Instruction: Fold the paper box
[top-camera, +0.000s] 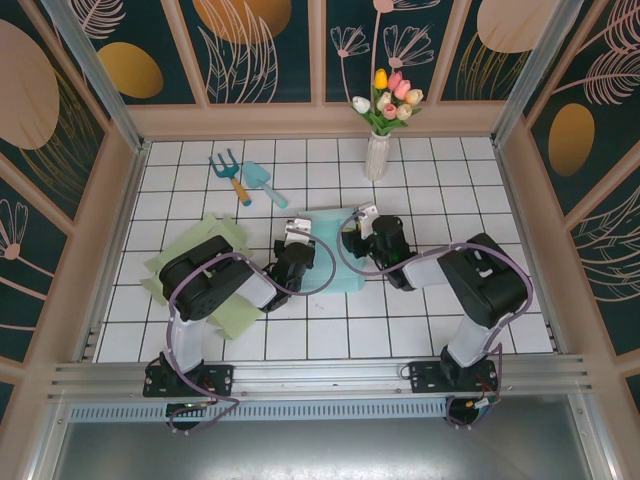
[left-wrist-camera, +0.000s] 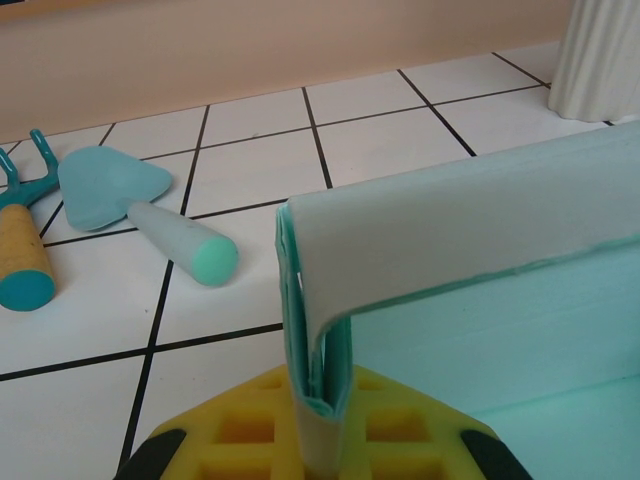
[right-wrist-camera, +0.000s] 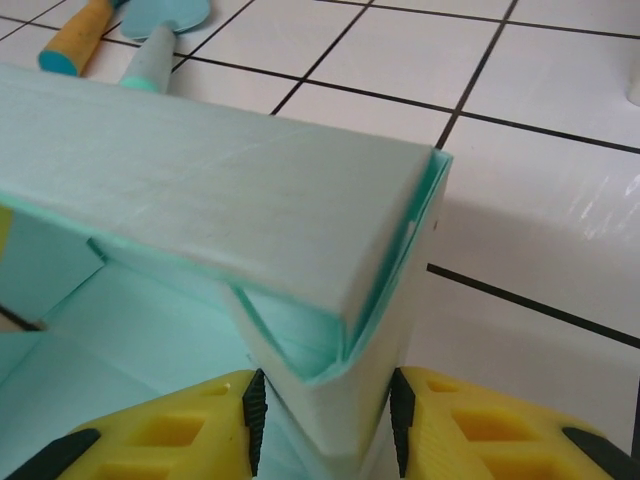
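Located paper box (top-camera: 326, 250), pale teal, mid counter (top-camera: 470, 190) between the two arms, long wall raised with top edge rolled over. Logged left fingers (left-wrist-camera: 240, 445) clenched tight on the doubled wall at one end corner. Logged right fingers (right-wrist-camera: 480, 420) part open around the opposite corner, pads on either side of the folded layers but not clamped, tucked flap visible just inside. Judged as light, thin card: easy to crease, springy at folds, likely to pop open if let go, likely to crush or tear if squeezed mid-wall. Judged best hold at corners and along fold lines, on doubled layers. Noted nothing inside box but own floor and flaps. Noted vase (top-camera: 376, 155) at back, holding tulips (top-camera: 390, 100). Noted trowel (left-wrist-camera: 110, 185) and fork (left-wrist-camera: 22, 250) lying side by side, apart from box. Noted green sheets (top-camera: 232, 322) under left arm.
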